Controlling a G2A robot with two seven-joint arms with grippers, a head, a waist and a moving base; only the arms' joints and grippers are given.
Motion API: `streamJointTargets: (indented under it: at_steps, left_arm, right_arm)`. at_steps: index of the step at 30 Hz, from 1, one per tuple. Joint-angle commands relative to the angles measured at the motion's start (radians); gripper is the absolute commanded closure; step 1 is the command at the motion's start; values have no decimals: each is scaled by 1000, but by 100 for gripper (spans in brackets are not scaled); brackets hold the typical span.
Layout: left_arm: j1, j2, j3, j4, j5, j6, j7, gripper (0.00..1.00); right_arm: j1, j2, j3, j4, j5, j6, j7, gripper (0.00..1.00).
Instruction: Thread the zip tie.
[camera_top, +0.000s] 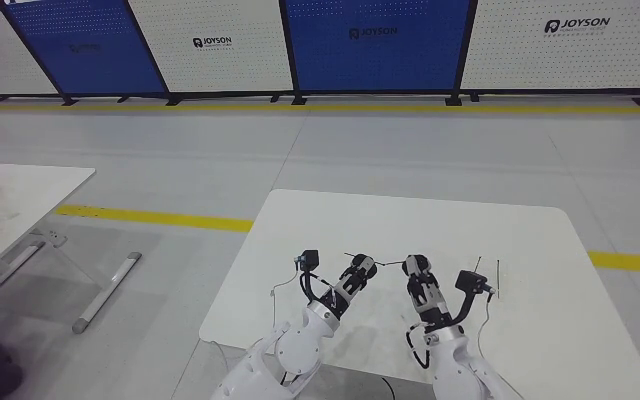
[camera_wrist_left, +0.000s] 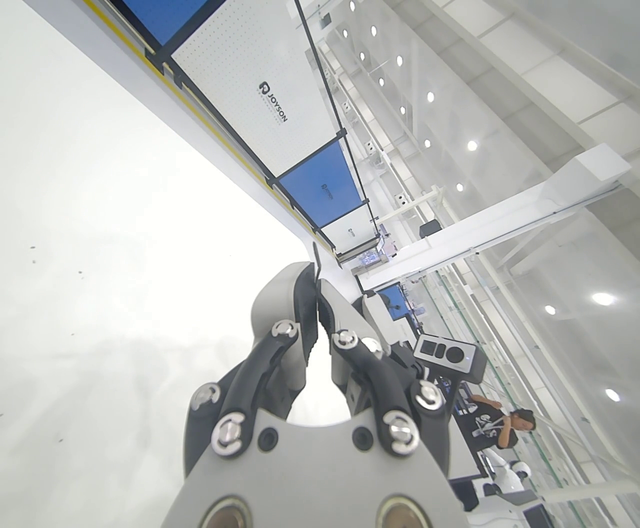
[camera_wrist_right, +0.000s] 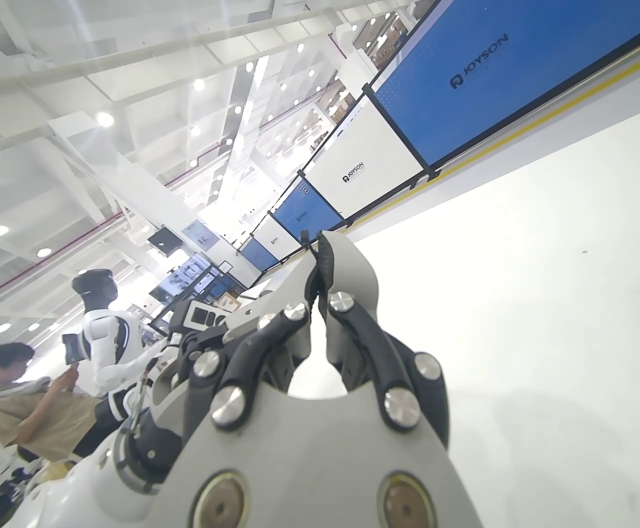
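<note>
Zip tie (camera_top: 386, 264) is a thin black strip, held in the air above the white surface (camera_top: 330, 215), in its near half. In the top view it runs almost level from the left gripper (camera_top: 363, 266) to the right gripper (camera_top: 413, 265), and the two stand near each other with only a short gap between them. A short piece of the strip also sticks out to the left of the left gripper.

In the left wrist view the jaws of the left gripper (camera_wrist_left: 317, 295) are pressed together on the zip tie (camera_wrist_left: 316, 257), and a small black end comes out past the tips. In the right wrist view the jaws of the right gripper (camera_wrist_right: 320, 270) are also closed tight, and a black end of the zip tie (camera_wrist_right: 304, 235) stands out just beyond them. It is too small to tell whether this end is the head or the tail.

To the right of the right gripper, another thin dark strip (camera_top: 498, 276) lies on the surface, apart from both arms.
</note>
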Motion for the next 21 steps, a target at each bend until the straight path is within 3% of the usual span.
streamJointTargets:
  at_steps: [1, 21]
  left_arm:
    - [0, 0, 0, 0, 0, 0, 0, 100]
    - [0, 0, 0, 0, 0, 0, 0, 100]
  right_arm:
    - [1, -3, 2, 3, -2, 2, 5, 100]
    - [-14, -27, 20, 0, -22, 4, 16, 100]
